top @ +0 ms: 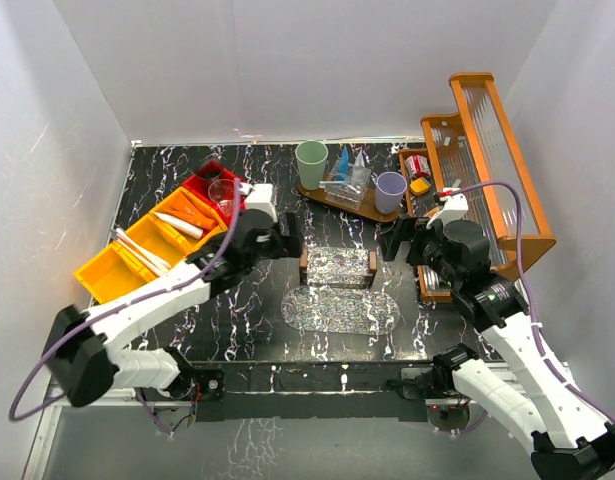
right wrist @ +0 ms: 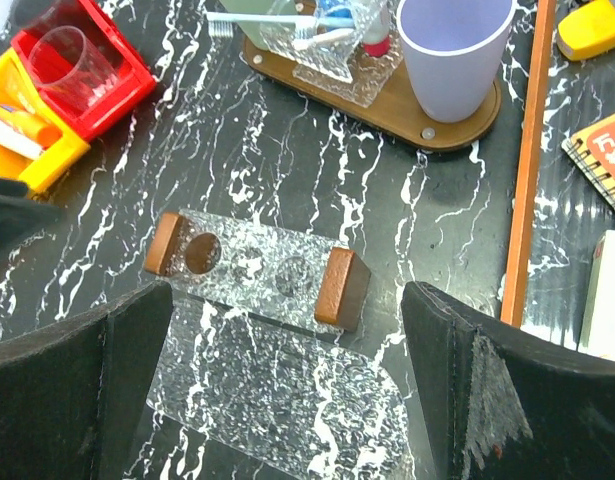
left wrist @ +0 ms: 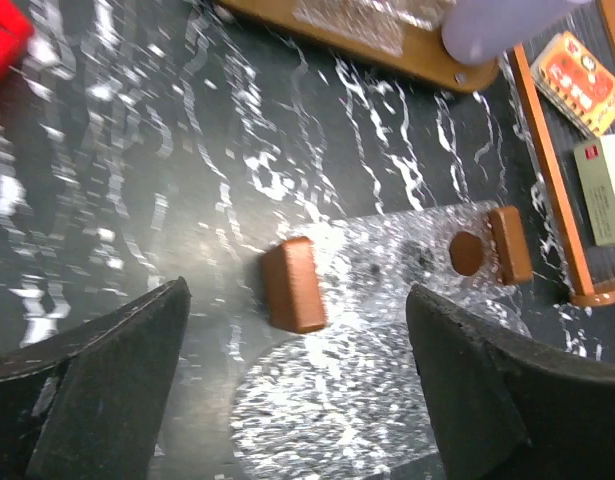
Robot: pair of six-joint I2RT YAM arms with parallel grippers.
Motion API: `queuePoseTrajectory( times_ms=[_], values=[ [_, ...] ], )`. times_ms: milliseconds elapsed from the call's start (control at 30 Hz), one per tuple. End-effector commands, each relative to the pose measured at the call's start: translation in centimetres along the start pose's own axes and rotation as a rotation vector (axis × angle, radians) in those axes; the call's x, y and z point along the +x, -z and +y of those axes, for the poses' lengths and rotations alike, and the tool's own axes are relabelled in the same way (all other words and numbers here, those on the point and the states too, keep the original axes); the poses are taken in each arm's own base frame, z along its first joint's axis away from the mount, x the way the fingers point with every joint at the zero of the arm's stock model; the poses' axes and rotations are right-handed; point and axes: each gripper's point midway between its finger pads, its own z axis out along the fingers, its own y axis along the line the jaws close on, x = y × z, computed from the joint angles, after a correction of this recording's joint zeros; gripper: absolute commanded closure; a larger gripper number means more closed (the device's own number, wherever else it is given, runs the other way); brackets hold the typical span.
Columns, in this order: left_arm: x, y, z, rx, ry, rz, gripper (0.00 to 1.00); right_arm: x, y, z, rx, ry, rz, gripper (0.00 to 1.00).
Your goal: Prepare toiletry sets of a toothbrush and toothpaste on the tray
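Left gripper (left wrist: 299, 290): jaws spread wide with nothing between them, moving fast high above the table beside the left end of a clear block holder (right wrist: 257, 268) at mid-table. Right gripper (right wrist: 287, 290): jaws equally wide and empty, high above the table beside the right end of the same holder.

Toiletry items at the far centre: a wooden tray (right wrist: 387, 112) carries a green cup (top: 311, 162) at its left end and a lilac cup (right wrist: 452, 50) at its right end. Between the cups stands a textured clear stand, with a toothbrush (right wrist: 257, 19) lying across it and a blue tube (top: 342, 162) upright beside it.

Supply bins on the left: a clear glass cup (right wrist: 67, 62) stands in the red bin (right wrist: 122, 75), orange tubes (top: 192, 210) lie in the orange bin (top: 167, 228), and pale toothbrushes (top: 137, 250) lie in the yellow bin (top: 102, 275) nearest the arm bases.

An oval clear plate (top: 342, 312) lies flat just near of the block holder. A wooden rack (top: 487, 150) stands along the right edge.
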Motion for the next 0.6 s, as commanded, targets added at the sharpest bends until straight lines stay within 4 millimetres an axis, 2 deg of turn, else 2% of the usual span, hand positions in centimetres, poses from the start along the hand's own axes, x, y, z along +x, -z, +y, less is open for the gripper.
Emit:
queuePoseTrajectory(
  times_ms=[0,67,167,300,467,567],
  values=[
    [-2.9,3.0,5.3,-0.057,-0.161,-0.075,0.08,-1.4,0.1,0.0,-0.008,0.022,-0.082,0.02],
    [-4.3,4.3,8.3,-0.117,-0.195,-0.105,0.02,-1.2,0.0,0.0,-0.014,0.028,-0.090,0.02],
    [-6.5,5.3,14.0,-0.286,-0.199,-0.128,0.01,-0.9,-0.1,0.0,-0.027,0.036,-0.100,0.02],
    [-9.4,5.3,19.6,-0.433,-0.091,-0.156,0.01,-0.7,-0.4,0.0,-0.035,0.052,-0.110,0.02],
    [-12.8,1.5,23.3,-0.439,0.081,-0.136,0.01,-0.3,-1.1,-0.1,-0.035,0.071,-0.094,0.02],
    [-14.2,-2.0,25.4,-0.467,0.125,-0.094,0.03,0.0,-1.5,0.0,-0.042,0.074,-0.083,0.02]
  ],
)
